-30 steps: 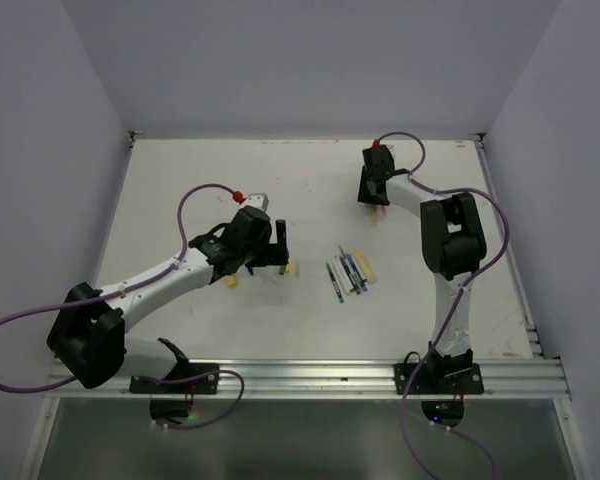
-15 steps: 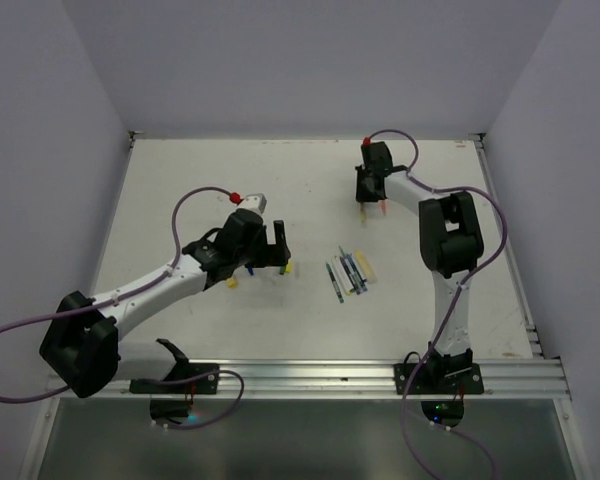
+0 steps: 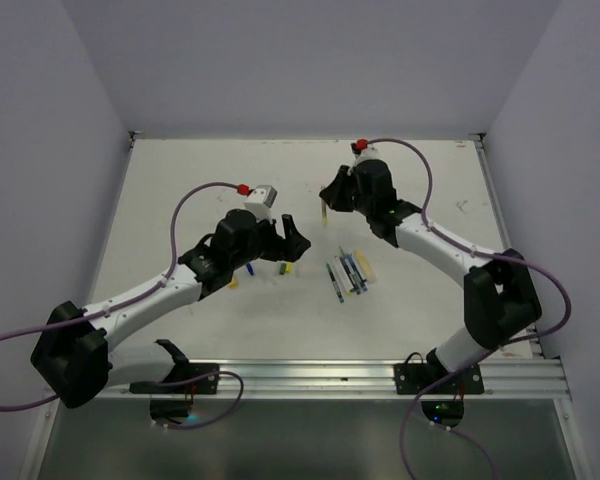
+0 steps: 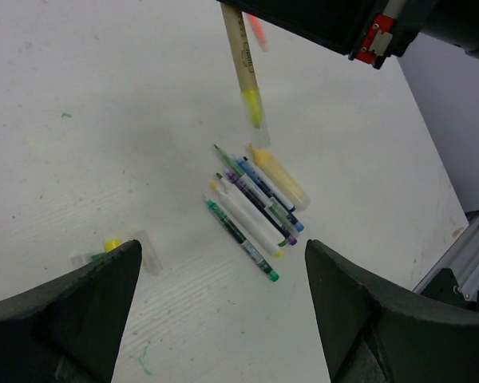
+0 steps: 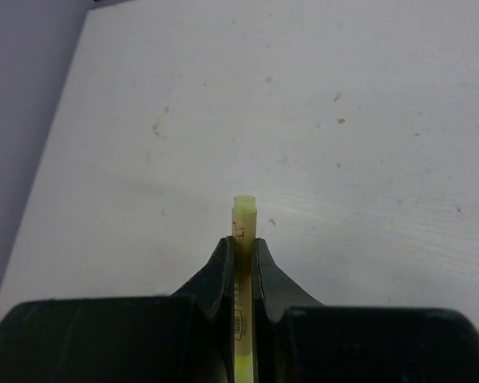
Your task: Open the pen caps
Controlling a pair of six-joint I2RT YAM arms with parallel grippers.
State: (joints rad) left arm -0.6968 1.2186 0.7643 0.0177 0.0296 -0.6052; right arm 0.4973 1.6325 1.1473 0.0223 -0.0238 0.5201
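Note:
My right gripper (image 3: 328, 200) is shut on a pale yellow highlighter pen (image 3: 323, 211), held above the table. In the right wrist view the pen (image 5: 243, 227) is clamped between the fingers (image 5: 241, 254) with its yellow end sticking out. The left wrist view shows the same pen (image 4: 243, 64) hanging with its yellow tip down. My left gripper (image 3: 291, 240) is open and empty (image 4: 223, 319). A bundle of several pens (image 3: 348, 272) lies side by side on the table (image 4: 255, 199). A yellow cap (image 4: 112, 244) and a clear cap (image 4: 148, 254) lie near the left finger.
Small loose caps lie under the left gripper: a yellow-green one (image 3: 287, 268), a yellow one (image 3: 232, 283) and a blue one (image 3: 250, 268). The metal rail (image 3: 310, 378) runs along the near edge. Walls enclose the white table (image 3: 200, 180).
The right arm has swung left and stretched out toward the table's middle, carrying the pen. The left gripper has turned and shifted slightly right toward it.

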